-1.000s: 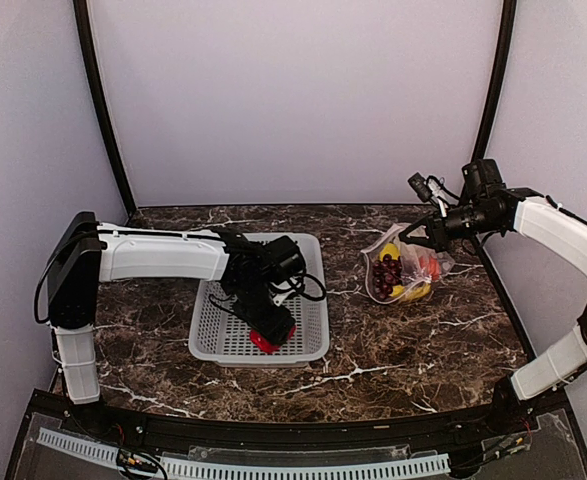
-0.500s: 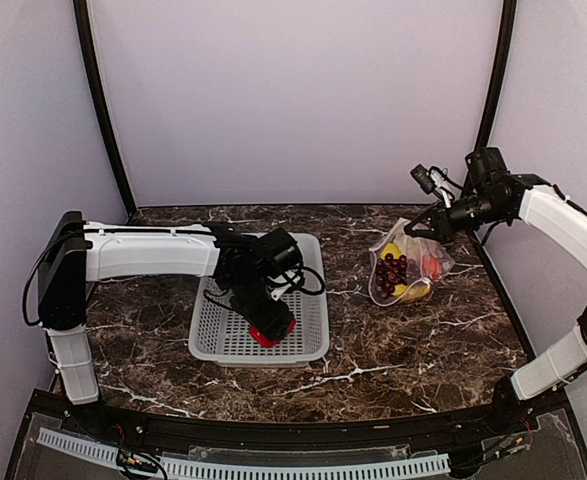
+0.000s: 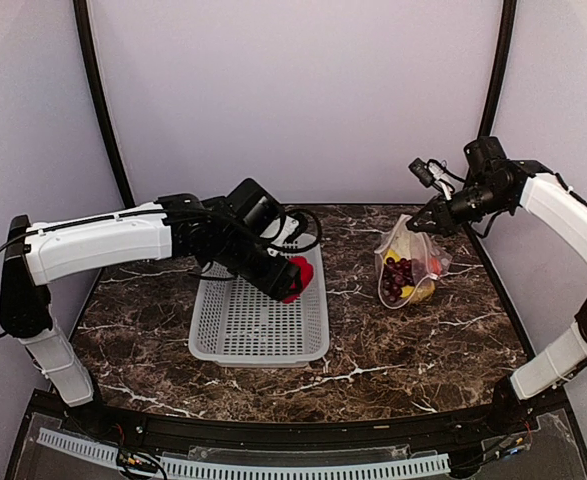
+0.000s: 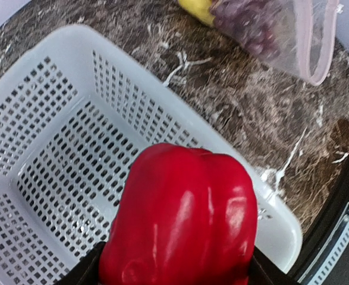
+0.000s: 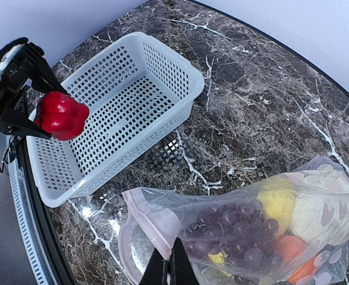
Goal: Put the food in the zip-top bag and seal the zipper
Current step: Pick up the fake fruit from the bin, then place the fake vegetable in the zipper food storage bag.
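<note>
While the red pepper (image 4: 183, 214) is clasped in the left gripper (image 3: 285, 280), the zip-top bag (image 3: 408, 270) is held pinched by the right gripper (image 3: 418, 225), well to the pepper's right.

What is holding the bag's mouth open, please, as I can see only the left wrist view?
Observer: The right hand is shut on the bag at its top edge and holds that edge up.
Operator: Thank you. What is in there besides the grapes and the yellow piece?
Observer: An orange tomato and a whitish cauliflower lie behind them.
Operator: And is anything left in the basket?
Observer: I see nothing in it from the right wrist view; the pepper in the left hand is held above its edge.
</note>
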Tool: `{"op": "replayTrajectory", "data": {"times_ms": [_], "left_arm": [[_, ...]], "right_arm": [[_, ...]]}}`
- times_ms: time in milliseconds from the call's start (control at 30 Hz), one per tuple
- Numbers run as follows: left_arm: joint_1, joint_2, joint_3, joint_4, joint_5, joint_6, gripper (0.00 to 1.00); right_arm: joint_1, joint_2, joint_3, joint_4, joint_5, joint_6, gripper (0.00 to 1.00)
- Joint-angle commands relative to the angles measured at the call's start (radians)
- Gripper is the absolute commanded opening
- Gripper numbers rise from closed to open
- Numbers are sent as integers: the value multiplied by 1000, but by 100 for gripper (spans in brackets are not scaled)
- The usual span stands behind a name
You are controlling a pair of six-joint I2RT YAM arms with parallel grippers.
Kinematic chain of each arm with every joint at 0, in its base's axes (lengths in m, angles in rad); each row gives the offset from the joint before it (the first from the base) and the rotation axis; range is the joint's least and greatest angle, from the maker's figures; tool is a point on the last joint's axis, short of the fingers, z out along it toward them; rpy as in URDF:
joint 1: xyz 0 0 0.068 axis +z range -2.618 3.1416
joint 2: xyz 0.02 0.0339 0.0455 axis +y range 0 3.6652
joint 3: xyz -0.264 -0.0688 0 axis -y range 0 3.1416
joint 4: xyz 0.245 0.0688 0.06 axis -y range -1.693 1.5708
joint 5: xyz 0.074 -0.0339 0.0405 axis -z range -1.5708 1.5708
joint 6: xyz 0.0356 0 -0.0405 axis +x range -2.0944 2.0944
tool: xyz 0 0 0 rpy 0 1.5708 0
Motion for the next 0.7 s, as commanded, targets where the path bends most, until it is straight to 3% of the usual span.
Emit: {"op": "replayTrajectory", "data": {"times_ms": [0, 300, 667], "left_arm": [[-16, -74, 16, 212, 100, -26, 39], [-93, -6, 44, 625, 337, -118, 38], [-135, 227, 233, 762, 341, -268, 34]], "right_arm": [[12, 20, 75, -18, -29, -8, 0], [26, 40, 114, -24, -34, 11, 0], [47, 58, 130, 0, -60, 65, 0]]}}
